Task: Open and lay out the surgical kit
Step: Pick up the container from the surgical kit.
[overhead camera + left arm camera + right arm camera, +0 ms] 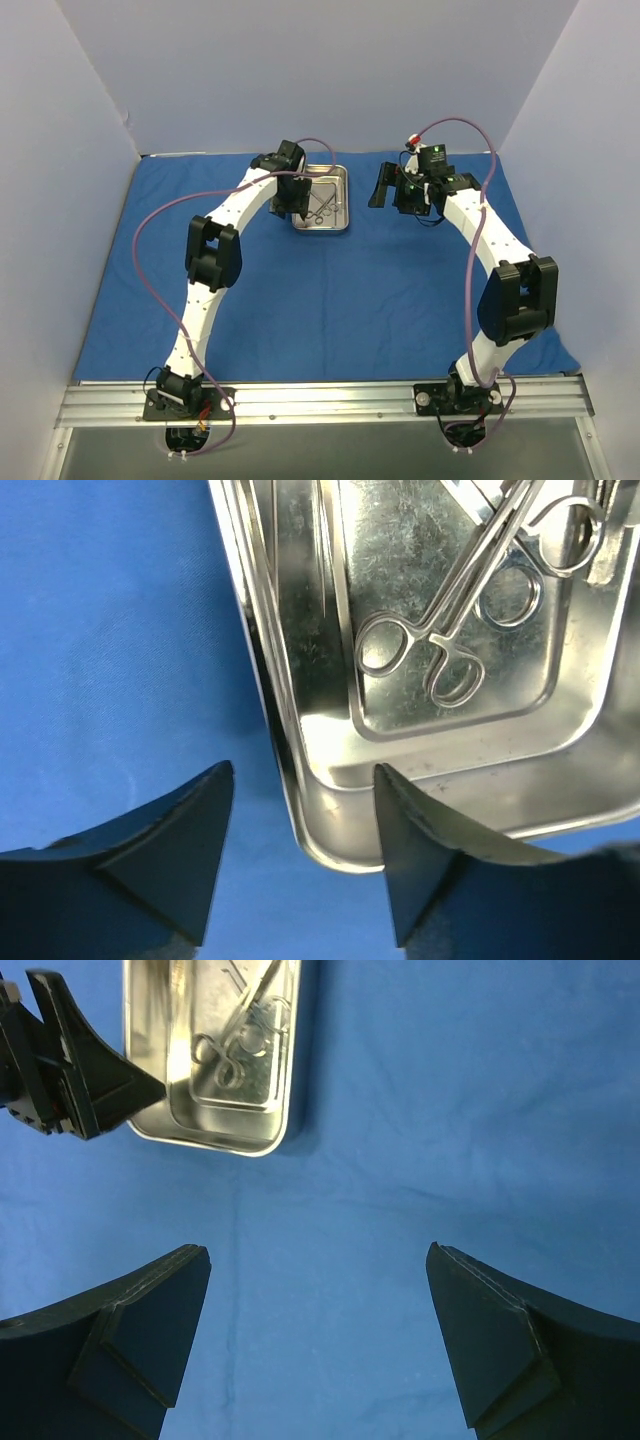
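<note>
Top external view: I see the blue cloth wrap (330,300) opened out flat and lightly wrinkled. The steel tray (340,226) sits on its far half, left of centre, with the ring-handled instruments (324,206) lying inside. My left tool (293,207) hangs over the tray's left edge. My right tool (385,186) hovers over bare cloth to the tray's right, apart from it.

Left wrist view: the left tool (303,780) is spread and pinches nothing. Its fingers (170,850) straddle the tray (500,790) at a rounded corner, one over the cloth wrap (120,630) outside the rim, the other over the tray's inner wall. Whether either touches the metal, I cannot tell. The instruments (450,630) rest on the tray floor, finger rings toward the camera.

Right wrist view: the right tool (318,1260) is spread wide and empty above the cloth wrap (450,1110). The tray (215,1146) lies at upper left, the instruments (235,1055) inside it and the left tool (70,1060) at its edge.
</note>
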